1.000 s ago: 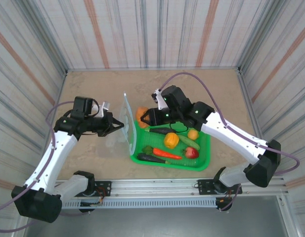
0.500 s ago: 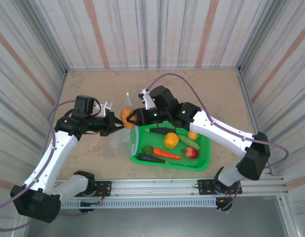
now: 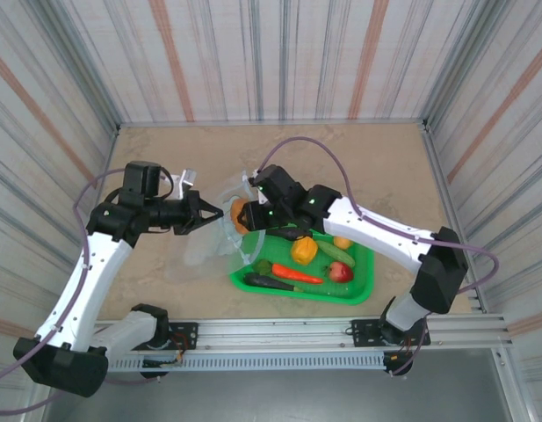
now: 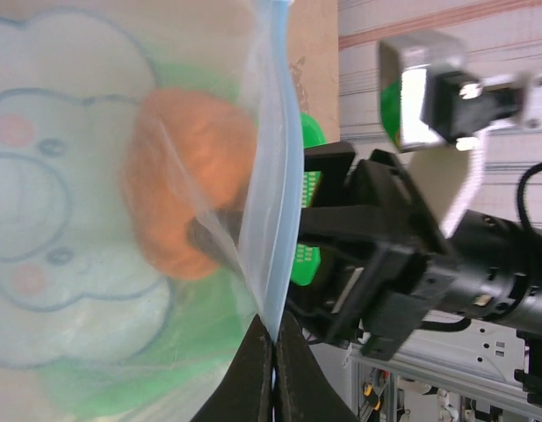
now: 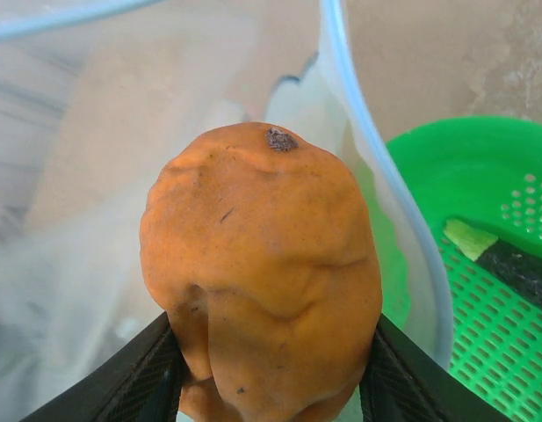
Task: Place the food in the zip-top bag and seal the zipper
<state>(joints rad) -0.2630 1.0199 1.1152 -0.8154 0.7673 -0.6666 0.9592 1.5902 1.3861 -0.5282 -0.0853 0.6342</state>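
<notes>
The clear zip-top bag [image 3: 216, 239] lies left of the green basket, its mouth held up and open. My left gripper [image 3: 206, 214] is shut on the pale blue zipper strip [image 4: 272, 185], pinching it between its fingertips [image 4: 275, 345]. My right gripper [image 3: 245, 216] is shut on a wrinkled orange fruit [image 5: 262, 264] and holds it inside the bag's mouth, with the zipper rim [image 5: 380, 167] curving round it. In the left wrist view the orange fruit [image 4: 187, 189] shows through the film. More food stays in the basket: orange carrot [image 3: 295, 273], red apple [image 3: 340, 272], cucumber [image 3: 336, 255], eggplant [image 3: 271, 282].
The green mesh basket [image 3: 358, 294] sits at centre right, close against the bag, and its rim [image 5: 481, 149] lies just right of the bag's mouth. A yellow-orange fruit [image 3: 304, 250] and a small orange one [image 3: 343, 241] lie in it. Striped walls ring the tan table.
My right gripper has carried the orange fruit left from above the basket into the bag's mouth. The bag has sagged open, and my left gripper has shifted slightly while holding the zipper edge.
</notes>
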